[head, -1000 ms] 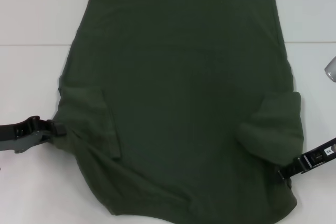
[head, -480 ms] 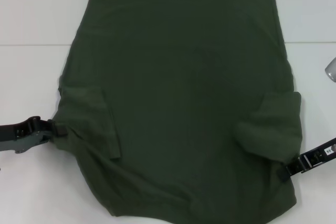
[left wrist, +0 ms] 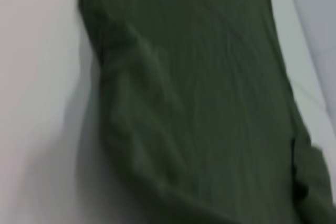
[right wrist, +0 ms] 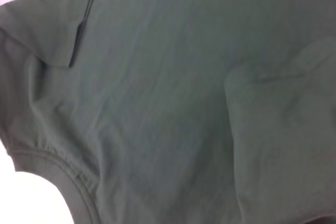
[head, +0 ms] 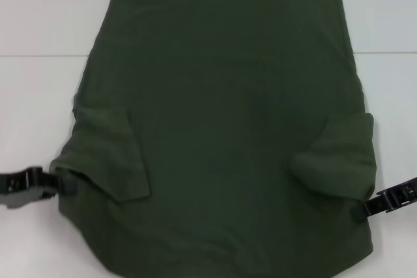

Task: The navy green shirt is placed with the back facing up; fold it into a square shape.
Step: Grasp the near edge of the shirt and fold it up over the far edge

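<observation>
The navy green shirt lies spread on the white table, plain back up, hem at the far side and collar end nearest me. Both short sleeves are folded in onto the body, the left sleeve and the right sleeve. My left gripper sits at the shirt's near left edge, shut on the cloth. At the near right edge, just below the folded sleeve, my right gripper is likewise shut on the cloth. The wrist views show the shirt, its collar band and bare white table.
Bare white table shows on both sides of the shirt and beyond its far hem.
The left gripper moved outward and toward me, and the right one closed on the cloth. The shirt's near left corner went with the left one, so the collar end is wider and flatter than a second ago.
</observation>
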`<move>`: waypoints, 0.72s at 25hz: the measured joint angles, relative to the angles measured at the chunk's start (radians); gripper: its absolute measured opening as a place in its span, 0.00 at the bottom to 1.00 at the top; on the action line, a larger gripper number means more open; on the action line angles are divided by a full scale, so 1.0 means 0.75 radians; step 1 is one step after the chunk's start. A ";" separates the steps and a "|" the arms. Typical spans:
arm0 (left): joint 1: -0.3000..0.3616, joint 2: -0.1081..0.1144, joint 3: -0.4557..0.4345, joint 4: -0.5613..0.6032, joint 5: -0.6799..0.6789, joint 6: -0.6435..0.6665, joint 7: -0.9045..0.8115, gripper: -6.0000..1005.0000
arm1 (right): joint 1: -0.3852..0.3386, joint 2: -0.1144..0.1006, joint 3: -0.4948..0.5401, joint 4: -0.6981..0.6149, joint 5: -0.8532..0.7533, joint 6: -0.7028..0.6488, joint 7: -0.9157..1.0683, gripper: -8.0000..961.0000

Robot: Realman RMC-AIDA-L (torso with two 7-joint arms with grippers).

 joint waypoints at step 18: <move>0.123 -0.032 0.004 0.165 0.235 0.385 0.103 0.03 | -0.062 -0.031 -0.105 -0.007 -0.014 -0.250 -0.117 0.07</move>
